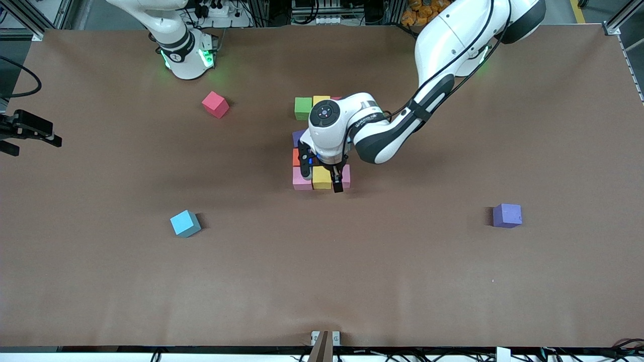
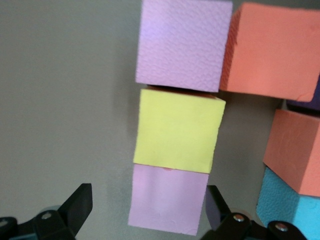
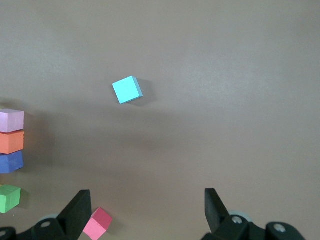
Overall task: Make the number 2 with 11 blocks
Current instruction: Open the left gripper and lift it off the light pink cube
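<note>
The number 2 [image 1: 318, 151] sits at the centre of the front frame, largely covered by the left arm's wrist. We see a green cube [image 1: 303, 108] and a yellow cube [image 1: 321, 100] in its top row, and a bottom row of pink, yellow [image 1: 321, 178] and pink along its lower edge.

The left gripper [image 1: 322, 182] is low over that bottom row with its fingers spread. In the left wrist frame they straddle the end pink cube [image 2: 167, 200] without visibly pinching it, the yellow cube [image 2: 177, 130] touching it just above.

The right arm waits; its gripper [image 3: 145, 215] is also spread and holds nothing.

Three loose cubes lie well apart from the figure: a red one [image 1: 215, 104] at upper left, a light blue one [image 1: 185, 223] at lower left, and a purple one [image 1: 506, 215] at lower right.

We judge the step in hand to be releasing the last bottom-row cube. To do it well, the left gripper should lift straight up with fingers wide, so neither pad drags the pink cube out of line with its neighbour.
</note>
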Controlling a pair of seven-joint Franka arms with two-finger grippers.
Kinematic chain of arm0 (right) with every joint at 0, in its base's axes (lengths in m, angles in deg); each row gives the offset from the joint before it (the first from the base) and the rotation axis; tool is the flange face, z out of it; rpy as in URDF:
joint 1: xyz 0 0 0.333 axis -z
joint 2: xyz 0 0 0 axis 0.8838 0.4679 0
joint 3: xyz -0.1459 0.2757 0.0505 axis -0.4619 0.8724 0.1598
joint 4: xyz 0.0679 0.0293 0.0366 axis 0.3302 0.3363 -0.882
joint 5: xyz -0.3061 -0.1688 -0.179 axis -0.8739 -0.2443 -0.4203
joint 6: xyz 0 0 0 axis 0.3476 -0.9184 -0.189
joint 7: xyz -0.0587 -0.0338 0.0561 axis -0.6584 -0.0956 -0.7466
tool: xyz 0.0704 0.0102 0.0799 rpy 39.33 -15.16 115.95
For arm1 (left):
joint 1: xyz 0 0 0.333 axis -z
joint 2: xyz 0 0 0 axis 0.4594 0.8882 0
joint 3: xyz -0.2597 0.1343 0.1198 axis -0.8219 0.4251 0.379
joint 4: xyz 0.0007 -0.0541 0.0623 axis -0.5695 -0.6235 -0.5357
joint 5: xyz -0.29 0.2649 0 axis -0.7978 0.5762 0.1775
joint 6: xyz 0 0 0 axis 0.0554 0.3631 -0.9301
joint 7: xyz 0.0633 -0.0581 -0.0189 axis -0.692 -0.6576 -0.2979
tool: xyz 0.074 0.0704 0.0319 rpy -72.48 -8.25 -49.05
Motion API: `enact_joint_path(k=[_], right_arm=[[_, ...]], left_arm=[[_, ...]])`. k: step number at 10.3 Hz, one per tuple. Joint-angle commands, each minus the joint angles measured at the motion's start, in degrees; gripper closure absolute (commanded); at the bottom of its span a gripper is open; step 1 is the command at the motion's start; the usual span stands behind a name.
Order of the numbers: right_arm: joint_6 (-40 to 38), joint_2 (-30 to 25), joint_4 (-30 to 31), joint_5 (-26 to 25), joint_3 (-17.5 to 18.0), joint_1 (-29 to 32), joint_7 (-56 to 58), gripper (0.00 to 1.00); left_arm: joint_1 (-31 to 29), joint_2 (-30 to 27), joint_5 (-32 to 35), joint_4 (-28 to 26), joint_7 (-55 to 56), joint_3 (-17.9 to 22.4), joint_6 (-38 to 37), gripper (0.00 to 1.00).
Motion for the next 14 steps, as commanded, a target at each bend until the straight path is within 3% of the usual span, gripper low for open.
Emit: enact_joint_path(k=[1, 5, 10, 14], right_arm=[[-1.14, -0.20, -0.72, 0.52, -0.86, -0.52, 1.03, 0.00], [-2.45, -0.47, -0.72, -0.01, -0.59, -0.78, 0.86, 0.00], [-2.98, -2.48, 1.11, -2.56, -0.33, -2.71, 0.33, 0.00], [-2.46, -5.11, 4.18, -2.74, -0.33, -2.71, 0.42, 0.00]], left_arm=[[-0.62, -1.67, -3.74, 2.37, 0.44, -0.21, -3.81, 0.00], [-2.55, -4.04, -6.39, 7.12, 1.58, 0.06, -10.58, 0.00], [-15.71, -9.83, -9.11, 8.27, 3.07, 0.06, -12.08, 0.00], [-23.20, -17.73, -11.40, 8.19, 12.28, 0.14, -17.87, 0.00]])
